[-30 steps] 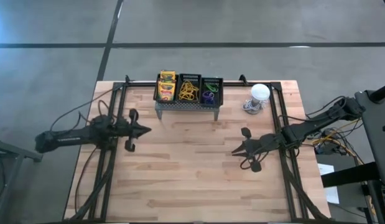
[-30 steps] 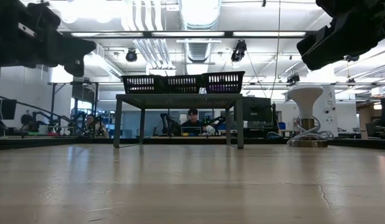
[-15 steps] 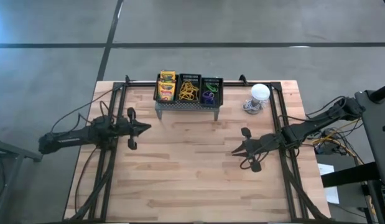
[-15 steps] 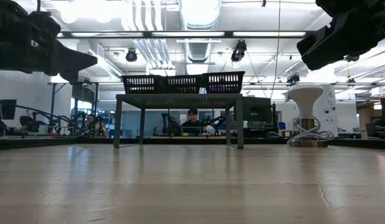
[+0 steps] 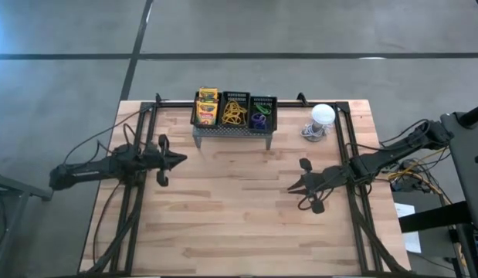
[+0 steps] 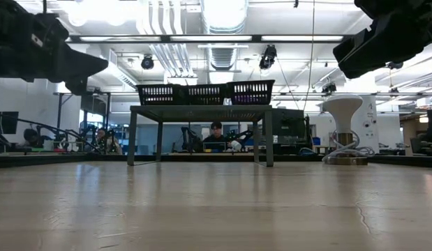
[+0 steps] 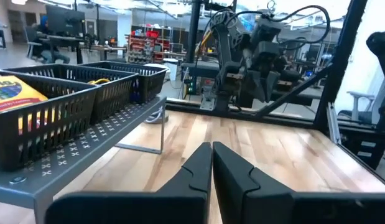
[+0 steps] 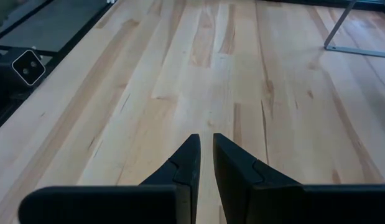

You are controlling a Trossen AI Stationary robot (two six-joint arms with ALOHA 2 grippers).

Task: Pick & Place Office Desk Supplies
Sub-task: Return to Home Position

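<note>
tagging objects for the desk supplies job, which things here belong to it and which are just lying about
Part of the job:
- crayon boxes
- band loops
- three mesh baskets

Just lying about:
- grey perforated stand
- white dome object

Both arms are dark, slim and jointed, each ending in a pointed two-finger pincer: the left pincer (image 5: 179, 160) and the right pincer (image 5: 293, 187). Thin black cables loop along the left arm at the frame's left. The matte black fingers (image 7: 195, 171) taper to narrow tips with stepped, angular inner edges.
</note>
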